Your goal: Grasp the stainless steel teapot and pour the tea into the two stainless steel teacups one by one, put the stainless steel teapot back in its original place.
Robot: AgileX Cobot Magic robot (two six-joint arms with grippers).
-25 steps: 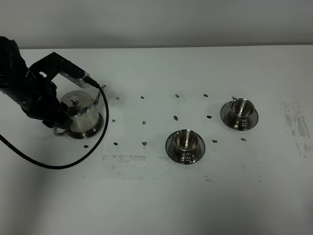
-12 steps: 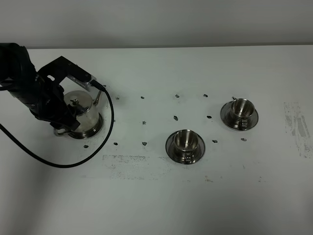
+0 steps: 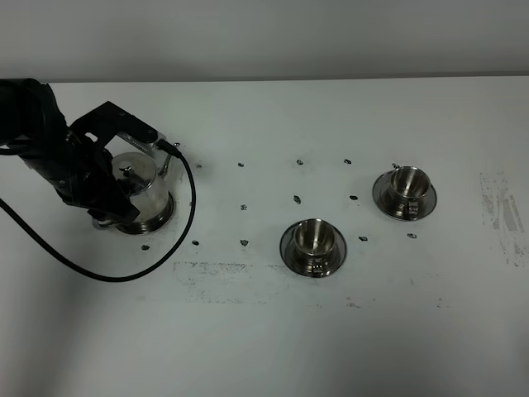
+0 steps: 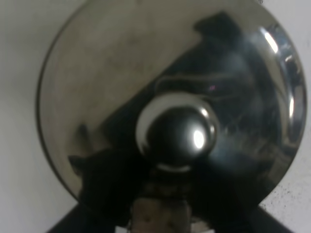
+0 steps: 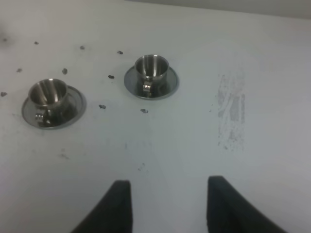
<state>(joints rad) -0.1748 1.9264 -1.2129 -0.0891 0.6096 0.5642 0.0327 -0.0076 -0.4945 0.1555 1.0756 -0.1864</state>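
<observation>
looking from the high camera, the stainless steel teapot stands upright on the flat steel disc at the left part of the white table. the left gripper is low at the handle side of the pot, and the black arm covers this side, so one cannot tell if the jaws hold the handle or only stand near it. a black cable hangs in a curve from the left gripper, above the table in front of the pot. the two teacups are well apart from the pot: the nearer teacup around the middle and the farther teacup more to the right, each upright on its own saucer (small dark marks are spread on the table between them).

in the left wrist view, the teapot lid fills almost the whole picture, with the round knob in the middle. the jaws are not clear here; only dark shapes show at the edge.

in the right wrist view, the right gripper hangs above bare table, its two dark fingers apart with nothing between them. the nearer teacup and the farther teacup stand beyond it, and a grey smear marks the table beside them.
</observation>
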